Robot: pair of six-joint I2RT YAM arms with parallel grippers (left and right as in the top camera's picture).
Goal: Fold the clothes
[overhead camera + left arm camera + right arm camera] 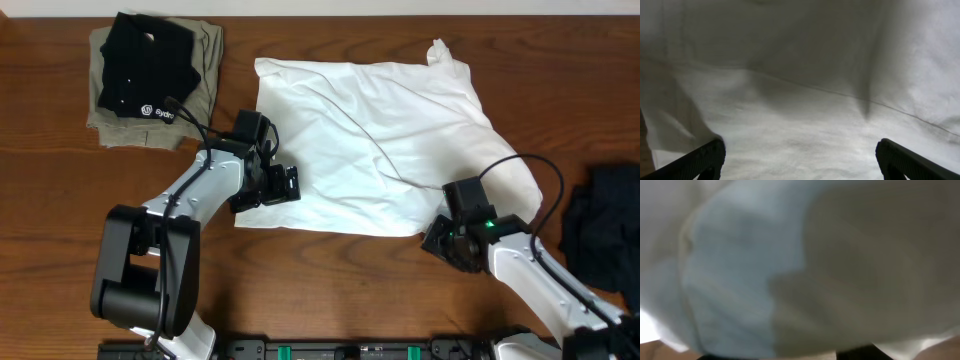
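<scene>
Left arm (195, 190) bent inward — jaws spread wide.

A dark brown wooden table (330, 290) is filling nearly the whole overhead view, its grain running left to right. Soft, even light is falling across it. A pale strip (400, 5) is showing beyond the far edge; whether it is wall or floor is unclear.

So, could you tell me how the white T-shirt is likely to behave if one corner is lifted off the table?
Probably floppy: the white T-shirt lies in soft wrinkles, so it would likely drape and sag rather than hold shape. It looks thin and light for its spread. On the smooth wooden table it may slide when pushed, bunching up.
</scene>
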